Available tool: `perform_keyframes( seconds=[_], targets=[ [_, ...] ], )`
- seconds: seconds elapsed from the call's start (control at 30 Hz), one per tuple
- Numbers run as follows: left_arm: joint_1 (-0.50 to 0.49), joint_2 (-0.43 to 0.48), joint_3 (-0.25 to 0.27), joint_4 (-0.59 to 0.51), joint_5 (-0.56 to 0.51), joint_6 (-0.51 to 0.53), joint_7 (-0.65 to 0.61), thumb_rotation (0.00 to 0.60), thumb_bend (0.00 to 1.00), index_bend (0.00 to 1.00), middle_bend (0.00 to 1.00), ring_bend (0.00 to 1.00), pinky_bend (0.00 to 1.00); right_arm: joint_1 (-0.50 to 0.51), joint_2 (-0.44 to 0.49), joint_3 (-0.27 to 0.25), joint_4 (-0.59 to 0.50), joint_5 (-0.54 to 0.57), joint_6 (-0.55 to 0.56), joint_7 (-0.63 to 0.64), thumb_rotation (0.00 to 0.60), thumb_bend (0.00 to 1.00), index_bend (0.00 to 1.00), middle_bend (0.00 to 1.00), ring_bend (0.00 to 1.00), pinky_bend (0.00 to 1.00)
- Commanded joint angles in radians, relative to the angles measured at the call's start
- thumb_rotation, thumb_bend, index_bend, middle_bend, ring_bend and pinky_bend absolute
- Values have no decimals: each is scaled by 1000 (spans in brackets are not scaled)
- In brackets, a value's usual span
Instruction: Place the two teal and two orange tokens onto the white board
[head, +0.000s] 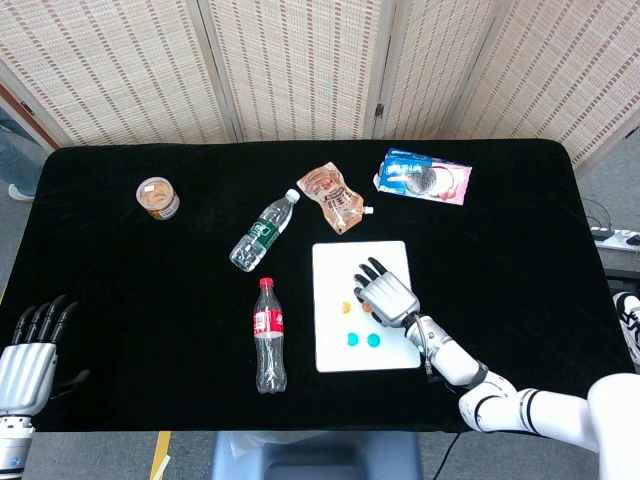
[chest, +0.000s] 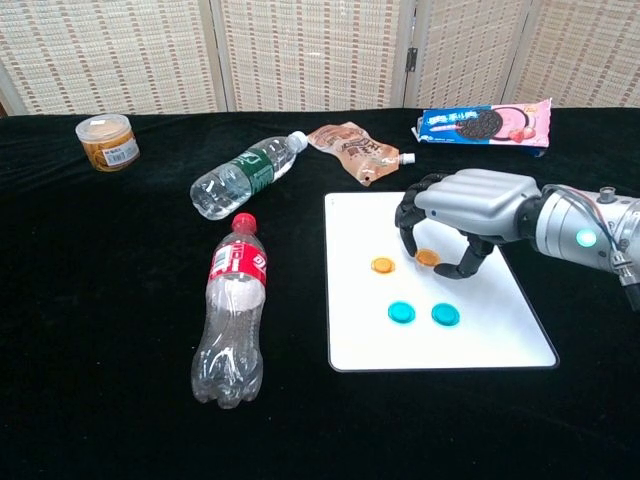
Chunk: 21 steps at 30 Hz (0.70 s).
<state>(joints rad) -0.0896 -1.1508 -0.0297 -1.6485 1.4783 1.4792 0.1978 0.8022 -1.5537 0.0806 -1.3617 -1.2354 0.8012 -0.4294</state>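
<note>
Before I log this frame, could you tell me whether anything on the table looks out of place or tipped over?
Both bottles lie on their sides: the red-label bottle and the green-label bottle. Nothing looks spilled. The right hand has its fingers over an orange token at the white board.

Bare white board (chest: 500, 330) near tokens (chest: 421, 313)

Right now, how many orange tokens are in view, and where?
2. One orange token lies on the white board, left of the right hand. The second orange token is under that hand's curled fingers, at the board.
</note>
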Motion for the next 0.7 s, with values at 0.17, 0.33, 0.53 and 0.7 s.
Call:
perform_keyframes(
  seconds=[0.17, 0.33, 0.53, 0.7],
  targets=[
    [-1, -1, 0, 4, -2, -4, -2, 600, 170, 0, 0, 5, 0, 6, -14, -3, 14, 1, -5, -2, 600, 429, 441, 216, 76, 0],
    [-3, -1, -1, 8, -2, -8, -3, 600, 171, 0, 0, 5, 0, 13, -22, -2, 24, 1, -7, -4, 600, 429, 440, 216, 75, 0],
    [-2, -2, 0, 12, -7, -11, -7, 600, 170, 0, 0, 5, 0, 17, -30, -2, 34, 1, -7, -2, 600, 429, 392, 216, 76, 0],
    [-2, -2, -2, 14, -9, -11, -9, 600, 170, 0, 0, 5, 0, 12, -24, -6, 23, -16, 9, 9, 600, 429, 268, 215, 75, 0]
  ],
)
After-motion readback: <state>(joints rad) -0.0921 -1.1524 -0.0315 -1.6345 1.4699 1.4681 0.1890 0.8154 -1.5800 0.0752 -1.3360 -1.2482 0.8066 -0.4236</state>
